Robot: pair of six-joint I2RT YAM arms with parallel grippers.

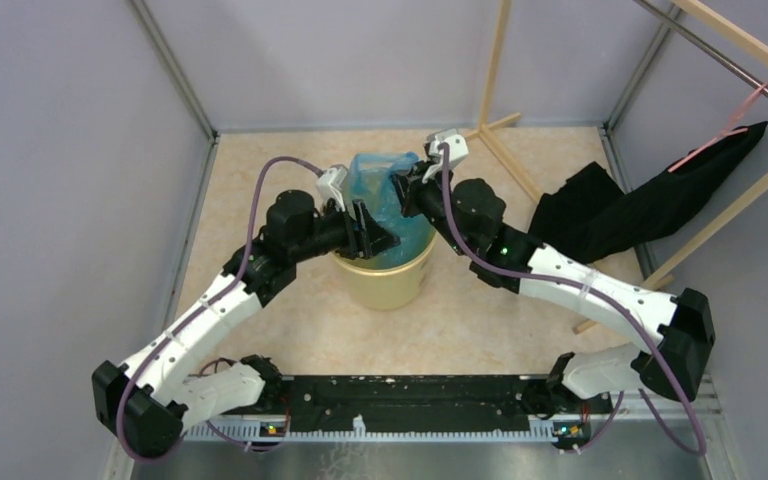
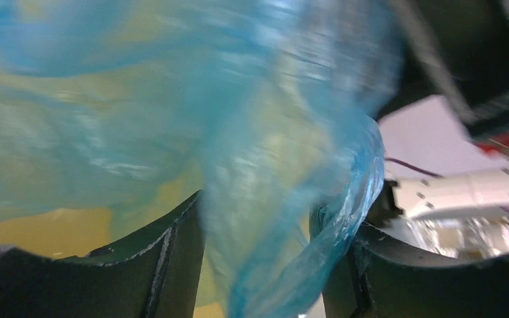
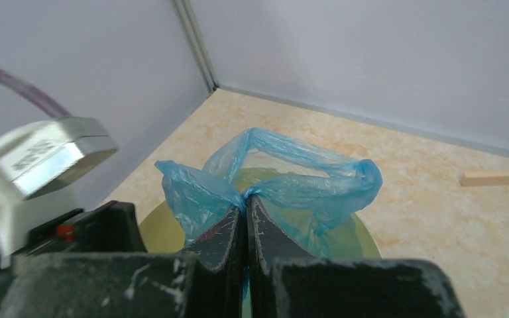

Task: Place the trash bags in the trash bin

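Observation:
The light-blue trash bag (image 1: 375, 185) stands bunched over the mouth of the pale-yellow trash bin (image 1: 388, 285), its lower part inside. My right gripper (image 1: 407, 186) is at the bag's far right edge. In the right wrist view it (image 3: 246, 201) is shut on a pinch of the bag film (image 3: 285, 182), above the bin's rim (image 3: 151, 225). My left gripper (image 1: 370, 233) is over the bin's near left rim. In the left wrist view its jaws (image 2: 258, 265) stand wide apart, with bag film (image 2: 265, 199) hanging loosely between them and the yellow bin (image 2: 33, 232) behind.
A black cloth (image 1: 640, 205) lies at the right, draped from a wooden frame (image 1: 495, 70) with a pink hanger (image 1: 720, 135). Grey enclosure walls (image 1: 70, 180) surround the beige floor (image 1: 260, 330). A foot of the wooden frame (image 3: 497, 177) lies on the floor beyond the bin.

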